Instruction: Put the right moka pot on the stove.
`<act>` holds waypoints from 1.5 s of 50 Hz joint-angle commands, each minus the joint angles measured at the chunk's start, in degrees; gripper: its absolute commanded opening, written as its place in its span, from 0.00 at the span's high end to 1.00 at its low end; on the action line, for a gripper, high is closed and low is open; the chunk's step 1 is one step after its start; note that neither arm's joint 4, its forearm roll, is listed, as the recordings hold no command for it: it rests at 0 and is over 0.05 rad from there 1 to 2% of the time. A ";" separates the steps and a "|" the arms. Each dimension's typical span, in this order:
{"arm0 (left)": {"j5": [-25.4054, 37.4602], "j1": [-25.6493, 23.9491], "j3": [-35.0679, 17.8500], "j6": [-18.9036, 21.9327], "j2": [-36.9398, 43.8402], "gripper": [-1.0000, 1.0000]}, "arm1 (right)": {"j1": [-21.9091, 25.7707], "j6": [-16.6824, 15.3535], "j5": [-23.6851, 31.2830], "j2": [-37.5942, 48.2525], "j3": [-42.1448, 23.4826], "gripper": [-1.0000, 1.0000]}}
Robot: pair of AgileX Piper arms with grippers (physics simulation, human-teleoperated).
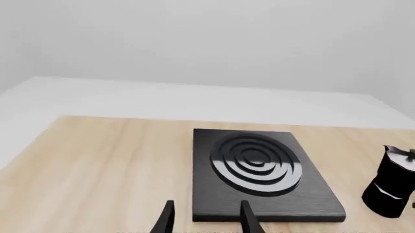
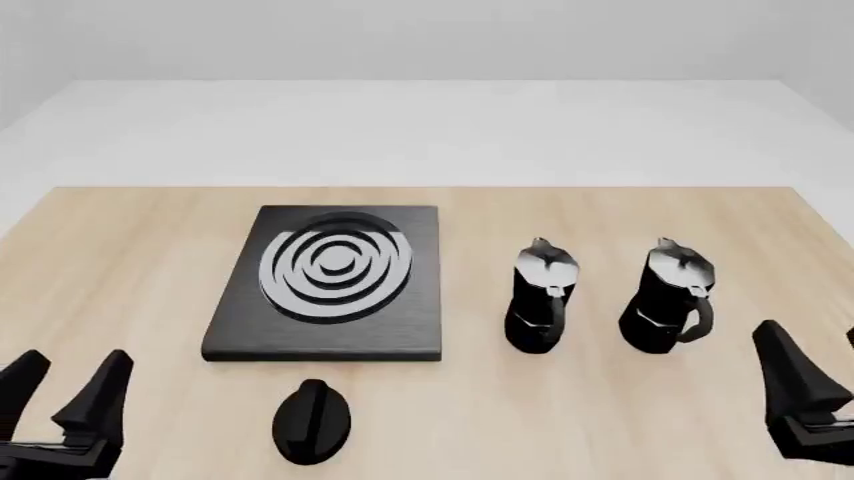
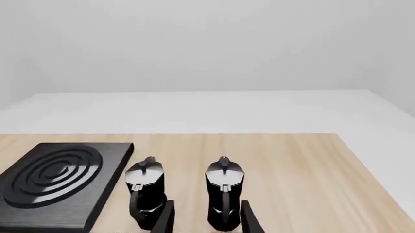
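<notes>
While the stove [image 2: 327, 290] is set left of the table's [image 2: 134, 250] centre, the right moka pot [image 2: 666, 298] is stood upright toward the right edge, just beyond the parted, empty right gripper [image 2: 811, 385].

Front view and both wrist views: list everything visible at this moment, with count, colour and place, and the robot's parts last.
stove: one, black slab with silver-grey rings, left of table centre.
right moka pot: one, black with silver lid, standing upright, rightmost.
second moka pot: one, identical, between the stove and the right moka pot.
knob: one, black oval, on the table nearer the arms than the stove.
table: one, light wood.
left gripper: black, near left corner, open, holding nothing.
right gripper: black, near right edge, holding nothing.
</notes>
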 commanded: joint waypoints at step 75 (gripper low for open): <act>-3.34 -1.75 0.06 4.41 6.07 0.00 | -4.01 -7.95 -44.86 63.82 -0.26 0.00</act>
